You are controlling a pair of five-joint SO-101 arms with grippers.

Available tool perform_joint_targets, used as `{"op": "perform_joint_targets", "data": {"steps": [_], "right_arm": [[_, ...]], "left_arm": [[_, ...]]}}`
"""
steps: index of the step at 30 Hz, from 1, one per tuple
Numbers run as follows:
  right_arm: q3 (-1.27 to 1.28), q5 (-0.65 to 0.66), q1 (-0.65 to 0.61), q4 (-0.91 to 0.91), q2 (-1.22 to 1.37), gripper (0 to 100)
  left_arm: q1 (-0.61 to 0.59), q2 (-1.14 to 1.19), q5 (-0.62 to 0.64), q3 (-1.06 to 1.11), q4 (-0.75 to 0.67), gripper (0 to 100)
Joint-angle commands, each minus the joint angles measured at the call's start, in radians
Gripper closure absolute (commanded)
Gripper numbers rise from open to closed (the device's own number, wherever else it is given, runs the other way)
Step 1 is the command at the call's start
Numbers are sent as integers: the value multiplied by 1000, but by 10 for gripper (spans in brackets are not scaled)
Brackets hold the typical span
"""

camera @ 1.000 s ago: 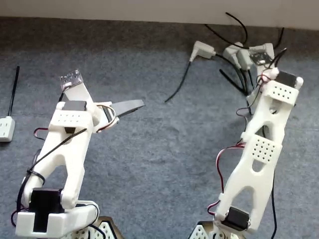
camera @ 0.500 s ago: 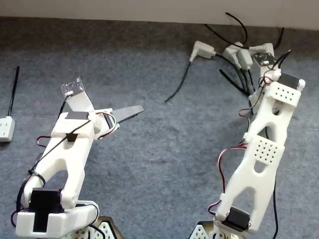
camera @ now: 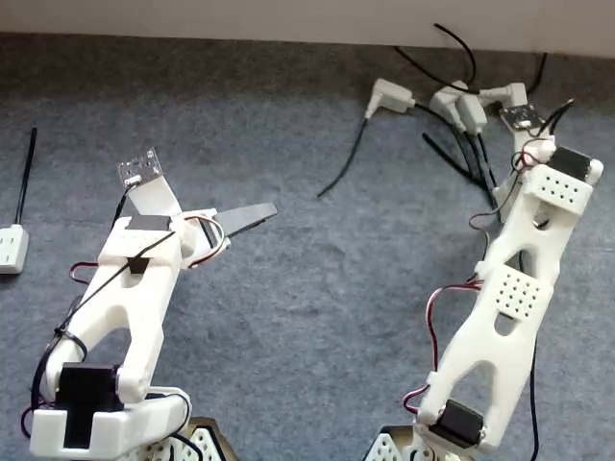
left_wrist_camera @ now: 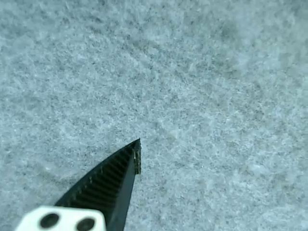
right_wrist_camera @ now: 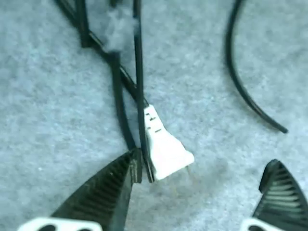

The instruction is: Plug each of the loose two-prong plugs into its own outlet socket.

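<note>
Right end effector (right_wrist_camera: 204, 168) — wide around plug (right_wrist_camera: 164, 153)

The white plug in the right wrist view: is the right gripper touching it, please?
Cannot tell: in the right wrist view the right gripper has one finger beside the white plug, no clear gap.

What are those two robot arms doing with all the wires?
They are supposed to push loose plugs into sockets. The right gripper is open over a tangle of black cords, with a white plug lying on the carpet between its fingers, not grabbed yet. The left gripper is open above bare carpet and holds nothing. A white socket lies far off on the left arm's side, with nothing plugged into it yet.
</note>
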Motion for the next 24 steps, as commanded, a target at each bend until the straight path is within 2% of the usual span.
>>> {"op": "perform_joint_targets", "data": {"steps": [1, 13, 17, 21, 24], "right_arm": [[-127, 9, 25, 1, -24, 630], [59, 15, 45, -170, -22, 631], [174, 143, 45, -257, -22, 632], [269, 201, 47, -323, -22, 632], [312, 235, 47, -372, -22, 698]], "left_arm": [[19, -36, -6, -4, -12, 299], [19, -36, -6, -4, -12, 299], [19, -36, -6, -4, -12, 299], [19, -36, -6, -5, -12, 299], [19, -36, -6, -5, -12, 299]]}}
